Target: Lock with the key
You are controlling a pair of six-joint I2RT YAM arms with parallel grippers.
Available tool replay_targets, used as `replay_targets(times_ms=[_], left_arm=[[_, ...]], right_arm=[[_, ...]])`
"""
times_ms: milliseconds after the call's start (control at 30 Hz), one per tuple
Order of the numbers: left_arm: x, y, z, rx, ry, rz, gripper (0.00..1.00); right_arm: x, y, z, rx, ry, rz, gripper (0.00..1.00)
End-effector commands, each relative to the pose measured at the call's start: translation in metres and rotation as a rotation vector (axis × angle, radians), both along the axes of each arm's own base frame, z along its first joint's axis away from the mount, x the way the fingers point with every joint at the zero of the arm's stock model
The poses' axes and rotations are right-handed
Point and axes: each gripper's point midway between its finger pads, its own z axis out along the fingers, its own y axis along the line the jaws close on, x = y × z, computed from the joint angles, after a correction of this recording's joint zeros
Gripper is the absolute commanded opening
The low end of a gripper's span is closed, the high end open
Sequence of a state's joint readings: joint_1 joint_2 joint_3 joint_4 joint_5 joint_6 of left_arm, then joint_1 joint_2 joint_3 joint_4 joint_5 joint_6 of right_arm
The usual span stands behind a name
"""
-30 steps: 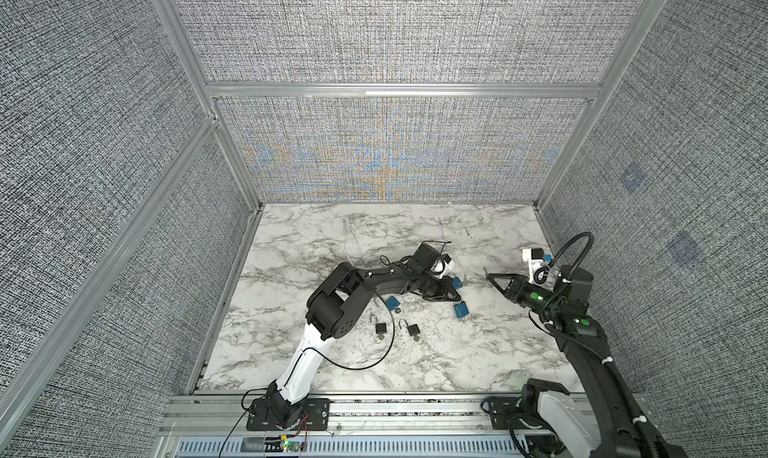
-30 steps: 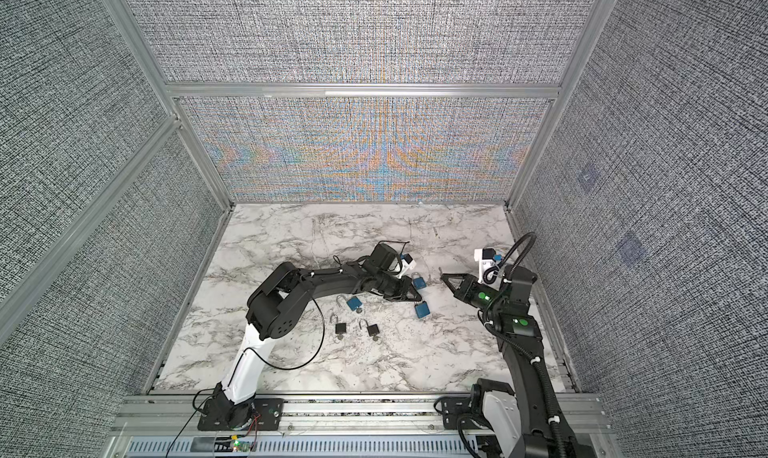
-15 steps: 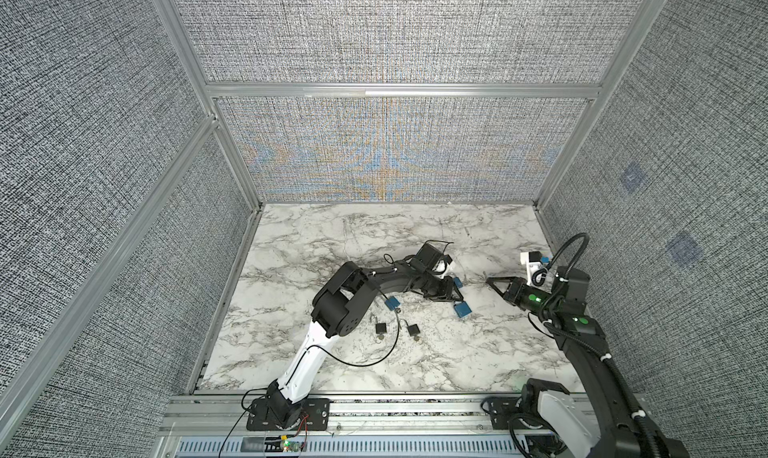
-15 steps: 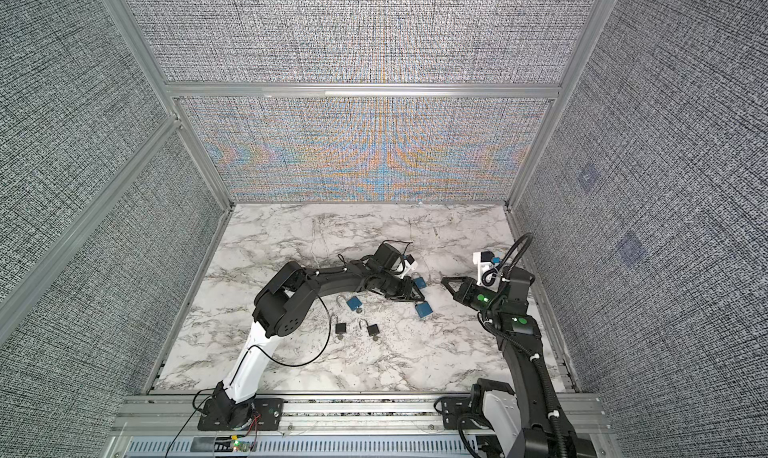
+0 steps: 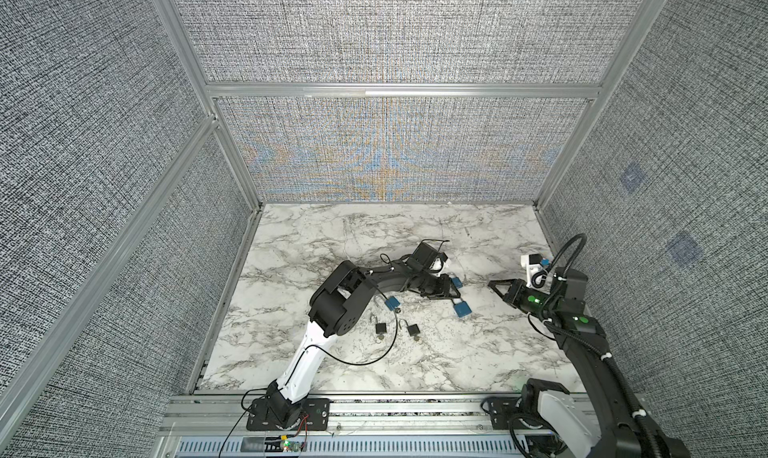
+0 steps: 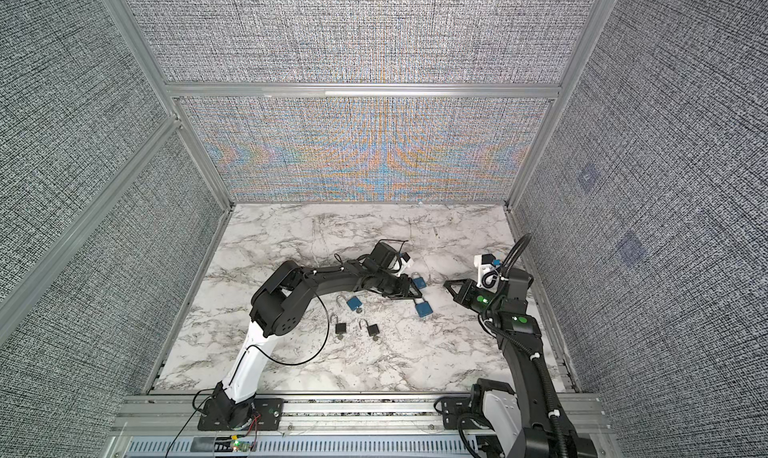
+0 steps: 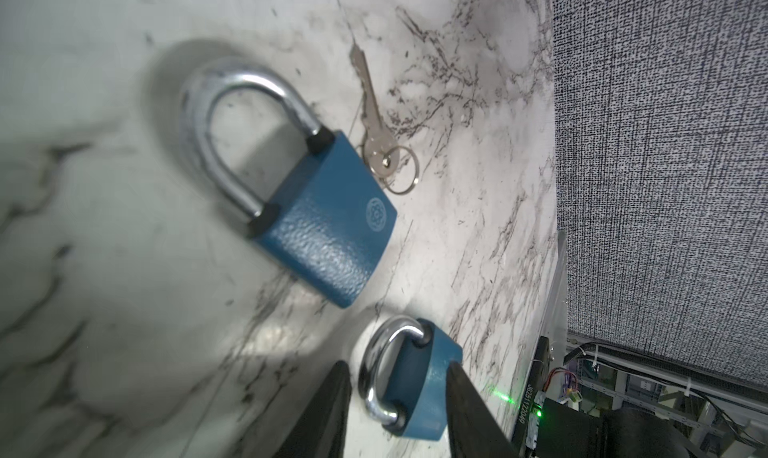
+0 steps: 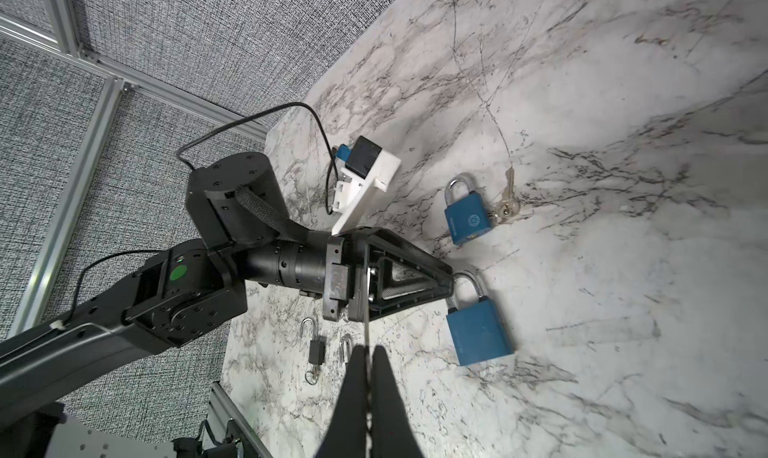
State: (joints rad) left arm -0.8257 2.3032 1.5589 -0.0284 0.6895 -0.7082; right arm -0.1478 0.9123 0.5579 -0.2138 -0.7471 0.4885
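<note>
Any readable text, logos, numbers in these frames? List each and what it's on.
Round white emblem, no legible words in it: on the body of the blue padlock that lies beside the key.
White serial-type string, roughly "825112004", first and last characters too blurred to be sure: on a black housing in the left wrist view.
Nothing else is legible in any view; both top views are too coarse for print.

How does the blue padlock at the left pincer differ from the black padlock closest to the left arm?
The blue padlock is clearly larger than the black padlock. The blue padlock's shackle is shut; the black padlock's stands open. The black padlock has a ringed key at its base; the blue padlock shows none. Both lie flat on the marble table.
</note>
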Motion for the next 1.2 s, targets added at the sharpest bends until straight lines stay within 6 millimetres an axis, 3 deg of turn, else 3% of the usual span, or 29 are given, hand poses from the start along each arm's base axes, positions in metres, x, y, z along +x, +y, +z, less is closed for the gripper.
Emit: replay_targets(times_ms=[0, 167, 433, 633, 867, 1167], left_arm=[[0.008, 0.003, 0.010, -0.023, -0.039, 0.025, 0.41], [0.014, 0.018, 0.031, -0.069, -0.097, 0.062, 0.41], [0.028, 0.059, 0.107, -0.226, -0.277, 0.154, 0.40], [0.029, 0.093, 0.149, -0.291, -0.387, 0.204, 0.40], [0.026, 0.119, 0.165, -0.297, -0.441, 0.232, 0.40], [0.024, 0.129, 0.162, -0.298, -0.427, 0.241, 0.40]], right_arm=[[0.001, -0.003, -0.011, -0.059, 0.021, -0.007, 0.00], [0.003, 0.002, -0.036, -0.164, 0.078, 0.012, 0.00], [0.010, 0.013, -0.070, -0.305, 0.153, 0.068, 0.00], [0.016, 0.018, -0.094, -0.364, 0.209, 0.084, 0.00], [0.022, 0.017, -0.114, -0.398, 0.253, 0.077, 0.00], [0.025, 0.016, -0.131, -0.433, 0.286, 0.072, 0.00]])
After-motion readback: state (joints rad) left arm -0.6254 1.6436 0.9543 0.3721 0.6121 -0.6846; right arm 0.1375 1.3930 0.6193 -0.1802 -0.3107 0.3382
